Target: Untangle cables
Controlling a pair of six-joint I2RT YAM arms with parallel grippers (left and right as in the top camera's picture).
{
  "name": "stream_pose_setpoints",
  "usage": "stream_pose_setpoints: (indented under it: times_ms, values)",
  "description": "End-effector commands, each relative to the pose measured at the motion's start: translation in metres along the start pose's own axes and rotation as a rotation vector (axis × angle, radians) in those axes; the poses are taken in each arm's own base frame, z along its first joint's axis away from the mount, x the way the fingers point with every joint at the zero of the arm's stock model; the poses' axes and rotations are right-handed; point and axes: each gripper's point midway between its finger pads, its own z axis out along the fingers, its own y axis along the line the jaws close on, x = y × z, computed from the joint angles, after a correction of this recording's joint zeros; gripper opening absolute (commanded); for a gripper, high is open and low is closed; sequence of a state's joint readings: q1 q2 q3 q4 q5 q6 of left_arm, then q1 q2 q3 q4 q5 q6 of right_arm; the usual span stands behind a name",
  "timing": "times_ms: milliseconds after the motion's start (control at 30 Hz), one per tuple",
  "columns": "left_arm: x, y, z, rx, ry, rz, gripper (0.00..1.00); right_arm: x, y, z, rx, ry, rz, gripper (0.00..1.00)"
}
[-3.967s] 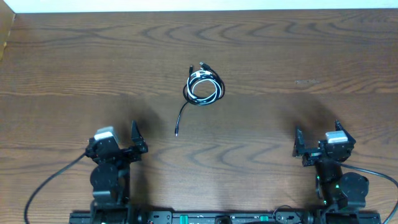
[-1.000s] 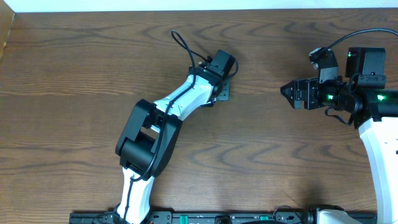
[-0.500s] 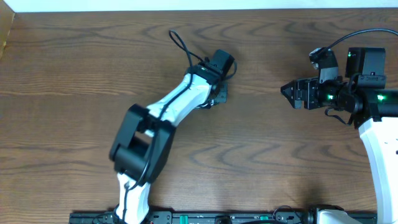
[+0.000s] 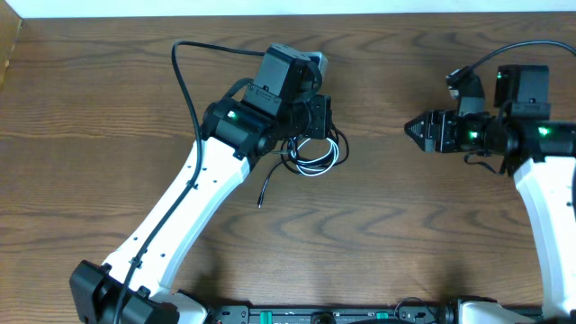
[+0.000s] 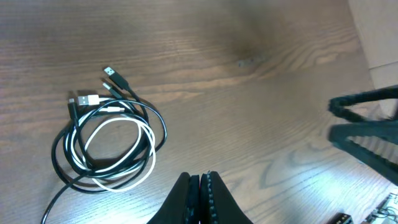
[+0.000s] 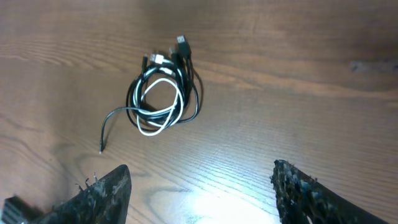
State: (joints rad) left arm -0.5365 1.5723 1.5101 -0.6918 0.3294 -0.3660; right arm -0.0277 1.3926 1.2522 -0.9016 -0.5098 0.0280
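The cables [image 4: 314, 154] lie on the wooden table as one small coil of black and white cords, with a loose black tail [image 4: 266, 187] trailing left. My left gripper [image 4: 319, 124] hovers just beyond the coil, shut with nothing between its fingers. In the left wrist view the cables [image 5: 109, 140] sit left of the shut left gripper [image 5: 200, 178], plug ends [image 5: 111, 73] pointing away. My right gripper [image 4: 412, 129] is well to the right of the coil and points at it. In the right wrist view the right gripper [image 6: 202, 186] stands open and empty, with the cables [image 6: 163, 93] farther off.
A thick black arm cord [image 4: 184, 83] loops above the left arm. The table's far edge [image 4: 288, 13] runs along the top. A pale box [image 4: 7, 45] stands at the far left corner.
My left arm has swung and lifted, uncovering the coil, and its gripper has shut empty. The coil lies a little right of and nearer than four seconds ago. The right arm has also moved.
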Motion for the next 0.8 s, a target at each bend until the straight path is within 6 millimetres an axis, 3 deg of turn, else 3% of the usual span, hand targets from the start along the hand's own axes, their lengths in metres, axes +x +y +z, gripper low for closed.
stream_pose_setpoints:
  times_ms: [0, 133, 233, 400, 567, 767]
  values:
    - [-0.001, 0.005, -0.011, 0.003, 0.009, -0.025, 0.07, -0.005, 0.018, 0.022, -0.103, 0.034, 0.019, 0.68]
    - [0.002, 0.023, -0.013, -0.034, 0.031, -0.099, 0.07, -0.004, 0.027, 0.052, -0.127, 0.081, 0.036, 0.65]
    - [-0.002, 0.045, -0.019, -0.071, 0.027, -0.18, 0.07, 0.002, 0.029, 0.095, -0.1, 0.135, 0.029, 0.63]
    - [-0.001, 0.066, -0.025, -0.109, 0.035, -0.234, 0.08, 0.011, 0.027, 0.147, -0.055, 0.173, -0.034, 0.58]
    - [0.002, 0.071, -0.027, -0.122, 0.048, -0.249, 0.08, 0.023, 0.03, 0.189, -0.068, 0.202, -0.095, 0.46]
    - [0.002, 0.071, -0.027, -0.122, 0.048, -0.249, 0.09, 0.043, 0.019, 0.226, -0.004, 0.249, -0.126, 0.44]
